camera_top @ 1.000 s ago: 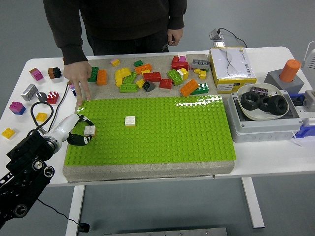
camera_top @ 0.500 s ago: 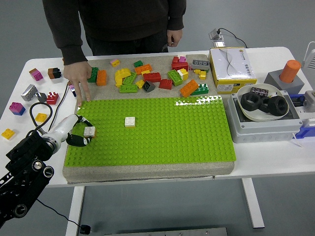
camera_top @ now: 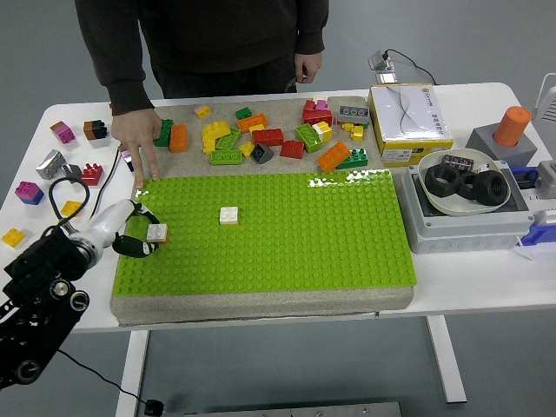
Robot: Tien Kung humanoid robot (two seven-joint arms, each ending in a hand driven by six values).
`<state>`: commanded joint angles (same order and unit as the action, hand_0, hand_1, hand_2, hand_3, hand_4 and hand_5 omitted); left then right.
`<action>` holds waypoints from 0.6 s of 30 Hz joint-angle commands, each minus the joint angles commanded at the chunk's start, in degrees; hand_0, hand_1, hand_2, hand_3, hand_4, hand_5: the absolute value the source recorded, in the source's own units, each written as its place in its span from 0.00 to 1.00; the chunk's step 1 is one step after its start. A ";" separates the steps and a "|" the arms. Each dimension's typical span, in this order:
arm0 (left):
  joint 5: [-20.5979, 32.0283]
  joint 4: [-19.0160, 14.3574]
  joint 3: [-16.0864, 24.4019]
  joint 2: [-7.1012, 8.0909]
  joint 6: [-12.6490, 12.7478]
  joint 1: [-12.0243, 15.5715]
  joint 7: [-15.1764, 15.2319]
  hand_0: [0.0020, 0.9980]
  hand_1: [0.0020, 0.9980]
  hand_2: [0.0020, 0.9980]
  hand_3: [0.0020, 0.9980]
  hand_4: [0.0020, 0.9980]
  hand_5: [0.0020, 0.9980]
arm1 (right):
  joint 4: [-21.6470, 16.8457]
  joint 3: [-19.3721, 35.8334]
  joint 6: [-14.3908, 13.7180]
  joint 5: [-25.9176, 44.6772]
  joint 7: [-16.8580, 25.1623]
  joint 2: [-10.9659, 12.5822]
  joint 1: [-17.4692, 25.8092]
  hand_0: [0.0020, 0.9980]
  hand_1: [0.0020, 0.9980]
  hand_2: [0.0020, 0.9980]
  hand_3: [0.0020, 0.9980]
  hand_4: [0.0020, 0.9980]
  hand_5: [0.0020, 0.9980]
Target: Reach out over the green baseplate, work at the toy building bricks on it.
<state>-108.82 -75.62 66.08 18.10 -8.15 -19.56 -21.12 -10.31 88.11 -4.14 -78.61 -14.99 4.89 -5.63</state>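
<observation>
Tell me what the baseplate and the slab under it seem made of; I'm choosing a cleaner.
The baseplate looks like glossy moulded plastic: even rows of studs and a bright glare patch near its far right corner. The slab beneath looks like matte, speckled grey stone or concrete, possibly dense foam; its grainy edge shows no shine.

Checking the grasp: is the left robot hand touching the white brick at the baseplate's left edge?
Touching. The head view shows the left robot hand with fingers curled against the white brick.
</observation>
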 joint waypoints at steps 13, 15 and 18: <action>0.70 -2.64 0.25 -2.18 -0.15 0.33 -0.35 0.99 0.89 0.84 0.46 0.79 0.00 | 0.00 0.27 -0.12 -0.05 0.07 0.03 0.10 0.57 0.59 0.63 0.64 0.62 0.81; 0.48 -2.11 0.25 -2.72 -0.04 0.56 -0.22 0.99 0.89 0.84 0.46 0.79 0.00 | 0.00 0.26 -0.11 -0.05 0.07 0.01 0.11 0.57 0.59 0.63 0.64 0.62 0.81; 0.38 -1.86 0.39 -3.04 0.00 0.69 -0.10 0.98 0.88 0.84 0.46 0.77 0.00 | 0.00 0.19 -0.09 0.08 0.08 0.02 0.13 0.57 0.59 0.63 0.64 0.62 0.81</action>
<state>-108.44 -77.47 66.46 15.06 -8.15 -18.87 -21.22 -10.31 88.31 -4.24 -78.52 -14.90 4.91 -5.50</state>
